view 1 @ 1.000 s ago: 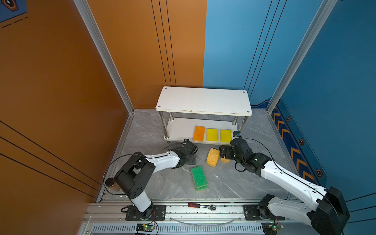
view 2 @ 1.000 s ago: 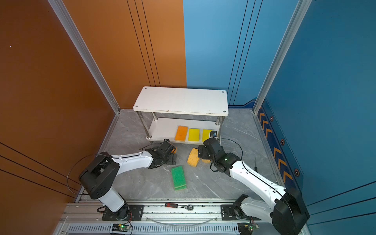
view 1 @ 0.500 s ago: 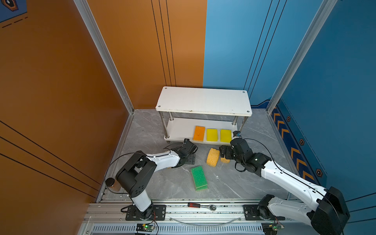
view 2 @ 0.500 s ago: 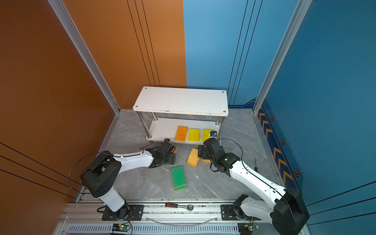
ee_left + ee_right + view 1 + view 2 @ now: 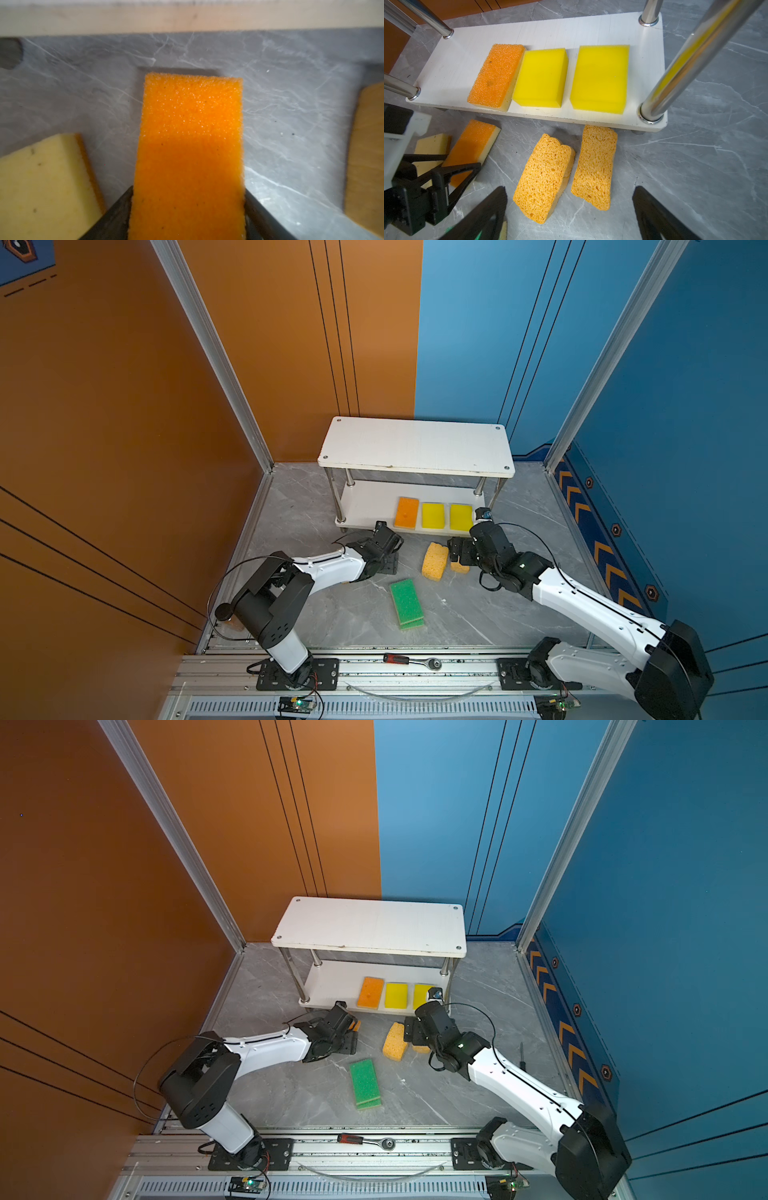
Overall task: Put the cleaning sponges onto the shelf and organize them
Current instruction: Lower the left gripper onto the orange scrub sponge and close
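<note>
The white two-tier shelf (image 5: 417,445) holds one orange-topped sponge (image 5: 406,512) and two yellow sponges (image 5: 433,515) on its lower board (image 5: 456,62). On the floor in front, my left gripper (image 5: 188,190) is shut on an orange-topped sponge (image 5: 191,128), with both jaws against its sides. Another orange-topped sponge (image 5: 41,176) lies tipped beside it. My right gripper (image 5: 570,193) hangs open over two porous sponges (image 5: 546,176) (image 5: 596,166) and touches neither. Two green-topped sponges (image 5: 406,602) lie stacked nearer the front.
A chrome shelf post (image 5: 685,62) stands close to my right gripper. A ratchet tool (image 5: 411,659) lies on the front rail. A screwdriver (image 5: 521,1052) lies on the floor at the right. Orange and blue walls enclose the grey floor.
The left gripper's jaws have closed in onto the orange-topped sponge. The right arm has not moved.
</note>
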Controlling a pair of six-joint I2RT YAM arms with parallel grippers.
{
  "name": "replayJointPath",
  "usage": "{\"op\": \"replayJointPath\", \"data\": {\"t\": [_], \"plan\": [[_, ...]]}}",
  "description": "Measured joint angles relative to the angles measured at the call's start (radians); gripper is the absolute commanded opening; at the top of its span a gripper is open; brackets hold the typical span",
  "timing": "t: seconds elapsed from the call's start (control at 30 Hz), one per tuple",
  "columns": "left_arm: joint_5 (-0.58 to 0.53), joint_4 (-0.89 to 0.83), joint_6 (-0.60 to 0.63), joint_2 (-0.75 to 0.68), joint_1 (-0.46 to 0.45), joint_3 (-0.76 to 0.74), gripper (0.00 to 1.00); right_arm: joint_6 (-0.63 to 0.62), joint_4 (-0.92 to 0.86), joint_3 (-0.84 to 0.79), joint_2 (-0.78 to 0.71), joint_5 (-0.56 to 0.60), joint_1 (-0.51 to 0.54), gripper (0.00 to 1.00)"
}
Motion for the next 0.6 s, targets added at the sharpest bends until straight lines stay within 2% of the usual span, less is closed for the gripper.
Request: {"op": "replayJointPath", "data": {"t": [0.33,0.6], "plan": [[-0.02,-0.058,0.004,-0.134,0.0,0.0,0.76,0.0,0.01,0.0,0.013,0.0,0.0,0.94],[-0.035,-0.072,0.014,-0.151,0.0,0.0,0.83,0.0,0.011,0.0,0.013,-0.001,0.0,0.94]]}}
